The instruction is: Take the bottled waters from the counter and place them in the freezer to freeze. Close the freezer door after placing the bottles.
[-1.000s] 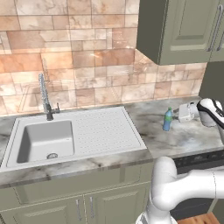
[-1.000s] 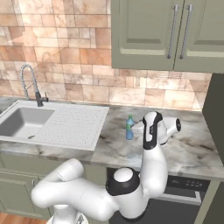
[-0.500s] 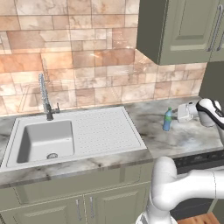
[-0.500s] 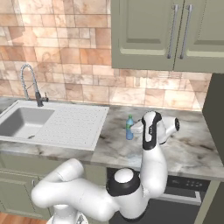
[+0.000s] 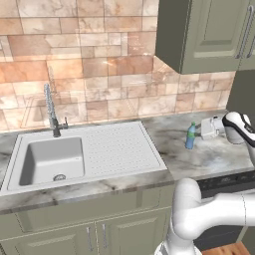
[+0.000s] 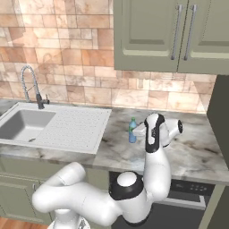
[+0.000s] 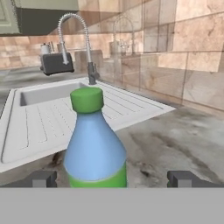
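Directly ahead of the gripper (image 7: 112, 178), between its spread dark fingertips (image 7: 40, 178): one translucent blue plastic bottle with green cap (image 7: 95, 142), upright on the grey-beige marbled stone bench (image 7: 183, 135), not gripped. Gripper: open wide, level with the bottle's green label. Beyond the bottle: white inset sink with ribbed drainboard (image 7: 39, 118); coiled chrome tap (image 7: 83, 41).

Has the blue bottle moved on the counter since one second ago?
No. The blue bottle stands upright at the same spot, right of the drainboard, with the open hand beside it.
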